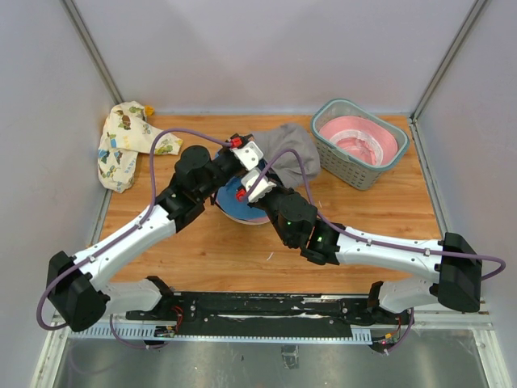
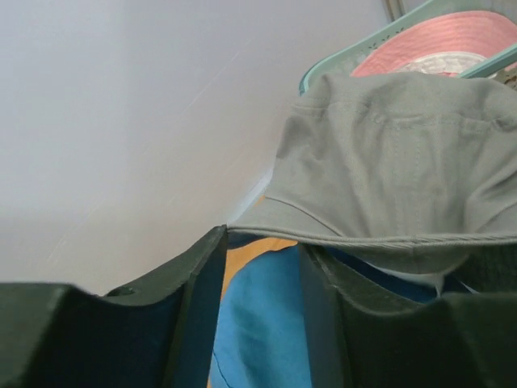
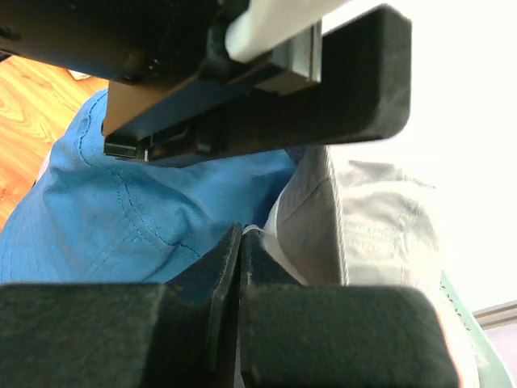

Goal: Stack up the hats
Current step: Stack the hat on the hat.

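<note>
Five hats visible, stack barely begun: patterned cream hat (image 1: 121, 145) lies alone at far-L corner of table (image 1: 202, 250). At ctr, blue hat (image 1: 242, 206) sits under both arms, L gripper (image 2: 262, 242) w/ jaws parted above it and nothing visibly held, R gripper (image 3: 241, 234) closed tight at grey hat's edge; can't tell if fabric is pinched. Grey hat (image 1: 291, 149) laps the blue one's far rim, prob. next to join the stack. Far R, pink hat (image 1: 355, 133) rests inside basket (image 1: 359, 174), well apart. Cream & pink look left to do.
</note>
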Robot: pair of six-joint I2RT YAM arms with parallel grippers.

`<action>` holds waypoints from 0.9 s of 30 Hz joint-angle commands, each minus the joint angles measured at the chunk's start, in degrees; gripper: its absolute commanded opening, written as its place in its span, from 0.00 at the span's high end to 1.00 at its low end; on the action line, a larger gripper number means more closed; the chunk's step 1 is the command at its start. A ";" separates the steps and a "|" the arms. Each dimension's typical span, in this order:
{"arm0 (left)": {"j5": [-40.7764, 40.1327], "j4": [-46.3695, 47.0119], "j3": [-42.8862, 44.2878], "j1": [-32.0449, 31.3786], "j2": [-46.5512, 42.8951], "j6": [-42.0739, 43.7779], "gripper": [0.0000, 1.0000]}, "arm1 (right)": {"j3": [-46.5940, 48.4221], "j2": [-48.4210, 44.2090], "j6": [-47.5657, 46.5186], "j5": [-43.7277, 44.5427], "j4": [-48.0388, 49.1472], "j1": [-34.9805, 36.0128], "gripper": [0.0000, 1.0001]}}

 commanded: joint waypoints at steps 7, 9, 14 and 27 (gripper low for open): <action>3.40 -5.26 2.57 0.39 0.87 0.01 0.99 | 0.42 -0.77 -0.65 -0.37 2.87 1.36 0.99; 2.82 -5.22 2.59 0.65 0.75 -0.66 1.00 | 0.40 -0.64 -0.83 -0.08 3.04 1.36 0.99; -4.86 0.19 1.05 1.45 -0.94 -3.77 1.00 | 0.16 -1.13 -1.33 1.03 3.41 1.37 0.99; -11.07 6.97 -4.19 5.53 -9.43 -15.86 1.00 | 3.69 -0.54 -3.58 0.91 2.69 1.35 1.00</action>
